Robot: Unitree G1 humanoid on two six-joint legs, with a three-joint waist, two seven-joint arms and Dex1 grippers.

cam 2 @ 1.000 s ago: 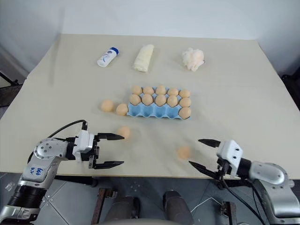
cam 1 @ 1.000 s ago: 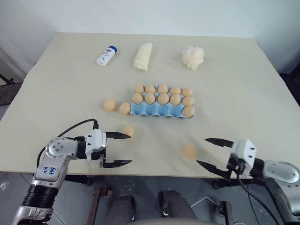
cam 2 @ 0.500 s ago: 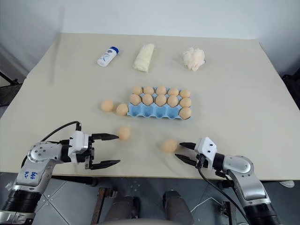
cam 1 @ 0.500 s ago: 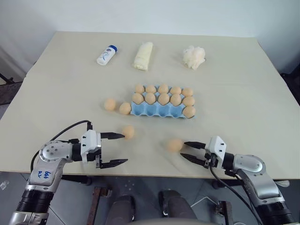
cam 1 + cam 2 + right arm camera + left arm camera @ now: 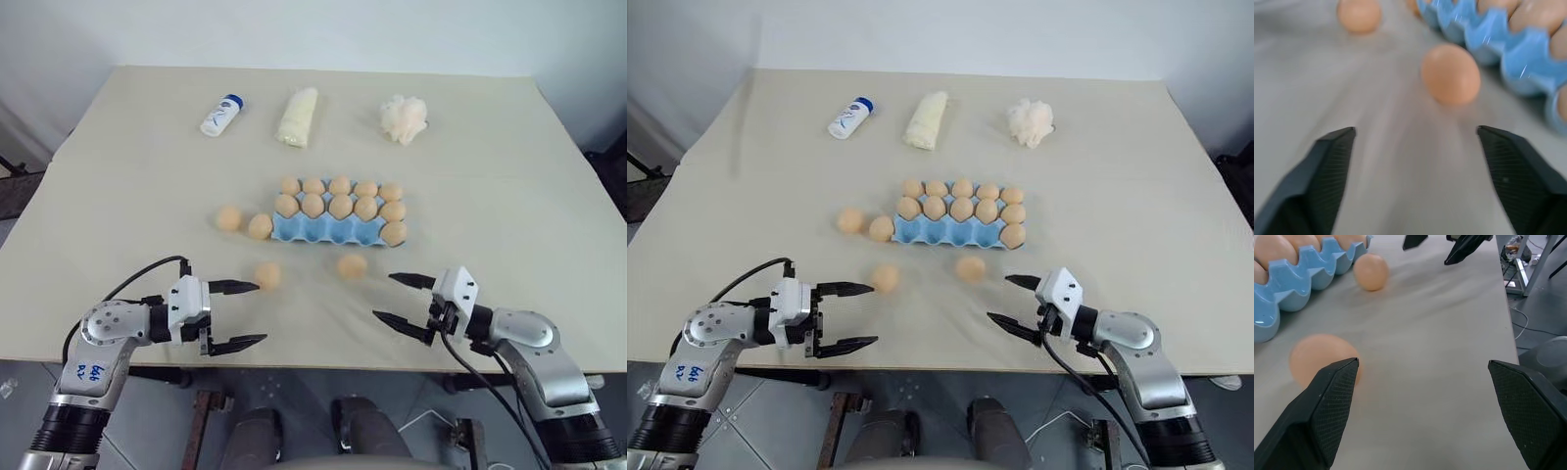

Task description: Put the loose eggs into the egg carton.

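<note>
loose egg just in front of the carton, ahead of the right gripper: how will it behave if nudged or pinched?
The egg is smooth and oval on a flat table, so it will likely roll if nudged. Its curved shell may slip from the right gripper if pinched off-centre. Probably fragile, so squeeze gently.

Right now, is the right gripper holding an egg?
No. The right gripper is open with nothing between its fingers, and the nearest loose egg lies on the table ahead of it.

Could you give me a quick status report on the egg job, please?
Left gripper and right gripper open, empty. Four loose eggs on the table, outside the egg carton; its front row nearly empty. Nothing in the way.
</note>
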